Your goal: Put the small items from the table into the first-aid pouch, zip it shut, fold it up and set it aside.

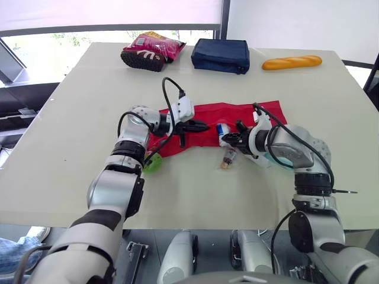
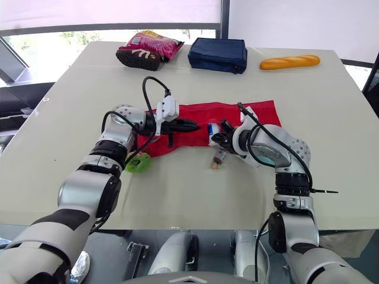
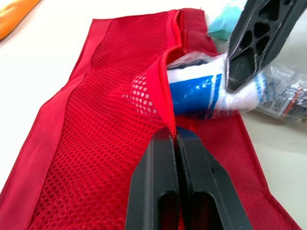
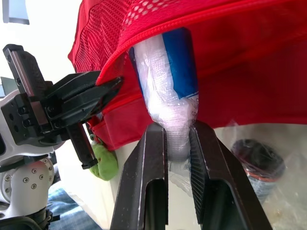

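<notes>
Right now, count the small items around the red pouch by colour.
Blue-and-white: 1, roll
Green: 1, soft lump
Teal: 1, packet
Clear bag, dark cap: 1, bottle
Total: 4

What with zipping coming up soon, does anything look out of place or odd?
Nothing spilled or damaged. The roll sticks only partway into the pouch mouth, pinched by the right end effector; the left end effector grips the mouth's edge. A wrapped bottle lies outside on the table.
</notes>
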Controlling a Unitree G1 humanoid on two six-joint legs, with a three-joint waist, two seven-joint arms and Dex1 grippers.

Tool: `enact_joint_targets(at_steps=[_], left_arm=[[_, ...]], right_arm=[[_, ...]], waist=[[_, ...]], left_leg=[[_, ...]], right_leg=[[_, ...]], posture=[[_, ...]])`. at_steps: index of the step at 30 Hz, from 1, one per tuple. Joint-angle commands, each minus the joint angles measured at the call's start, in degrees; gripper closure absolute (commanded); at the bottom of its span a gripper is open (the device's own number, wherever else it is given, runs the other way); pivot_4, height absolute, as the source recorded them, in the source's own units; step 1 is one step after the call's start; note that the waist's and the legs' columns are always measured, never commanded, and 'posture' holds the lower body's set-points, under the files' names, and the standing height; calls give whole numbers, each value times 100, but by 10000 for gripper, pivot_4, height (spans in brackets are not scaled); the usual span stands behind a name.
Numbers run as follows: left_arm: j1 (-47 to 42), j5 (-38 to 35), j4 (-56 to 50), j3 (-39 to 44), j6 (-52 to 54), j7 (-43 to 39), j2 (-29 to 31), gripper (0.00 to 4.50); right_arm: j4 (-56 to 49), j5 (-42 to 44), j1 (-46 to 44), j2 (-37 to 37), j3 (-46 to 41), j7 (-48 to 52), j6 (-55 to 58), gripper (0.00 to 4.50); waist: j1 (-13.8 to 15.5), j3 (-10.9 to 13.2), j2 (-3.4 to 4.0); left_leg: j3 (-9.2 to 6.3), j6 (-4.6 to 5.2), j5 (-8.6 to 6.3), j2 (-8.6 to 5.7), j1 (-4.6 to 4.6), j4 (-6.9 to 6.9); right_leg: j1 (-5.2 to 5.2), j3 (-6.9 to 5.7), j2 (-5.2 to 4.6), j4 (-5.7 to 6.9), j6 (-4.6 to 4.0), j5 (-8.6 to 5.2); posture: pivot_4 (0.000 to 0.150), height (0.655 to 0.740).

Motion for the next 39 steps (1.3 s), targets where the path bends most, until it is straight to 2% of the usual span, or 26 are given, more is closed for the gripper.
enact_joint_targets(at_steps=[1, 10, 21, 23, 24, 26, 28, 35, 39], left_arm=[[61, -158, -346, -10, -63, -131, -110, 45000], [271, -164, -564, -85, -42, -281, -172, 45000], [300, -217, -602, -120, -28, -305, -158, 45000], [277, -211, -567, -112, -32, -283, -151, 45000], [265, -205, -551, -109, -36, -271, -148, 45000], [241, -192, -509, -104, -50, -241, -140, 45000], [209, -176, -453, -93, -65, -195, -126, 45000], [126, -140, -266, -53, -98, -72, -73, 45000], [97, -116, -131, -57, -155, -20, -53, 45000]], right_arm=[[-200, 50, -216, -45, 268, 402, -147, 44101], [180, -754, -607, 176, 300, 1267, -750, 44101], [138, -2199, -564, 349, 506, 2463, -668, 44101], [58, -2383, -521, 374, 534, 2641, -574, 34038], [17, -2466, -495, 380, 537, 2691, -518, 33214], [-67, -2583, -436, 388, 514, 2746, -416, 21968], [-178, -2632, -350, 354, 481, 2751, -287, 14927], [-722, -2657, -9, -102, 456, 2905, 316, 14927], [-1451, -3263, 58, -864, 851, 3852, 722, 14927]], waist=[[-9, 0, 0], [-41, 0, 0], [-46, 0, 0], [-46, 0, 0], [-45, 0, 0], [-41, 0, 0], [-42, 0, 0], [-39, 0, 0], [-23, 0, 0]], left_leg=[[0, 0, 0, 0, 0, 0], [0, 0, 0, 1, 0, 0], [0, 0, 0, 2, 0, -1], [0, 0, 0, 2, 0, -1], [-1, 0, 0, 2, -1, -1], [0, 0, 0, 1, -1, -1], [0, 0, 0, 1, -2, -1], [-1, 0, 0, 1, -1, -2], [-3, 0, 0, 1, -2, -2]], right_leg=[[0, 0, 0, -1, 0, 0], [0, 0, 1, -1, 0, 0], [-1, -1, 1, -3, 0, 0], [-1, -1, 2, -2, 0, 0], [-1, -1, 2, -2, 0, 0], [-1, -1, 1, -3, 0, 0], [-1, -1, 0, -4, 0, 0], [-1, -2, 0, -5, 0, 0], [-1, -4, 1, -5, 1, 0]], posture=[[1500, 7164], [1500, 7164], [1500, 7164], [1500, 7164], [1500, 7164], [1500, 7164], [1500, 7164], [1500, 7164], [1500, 7164]])
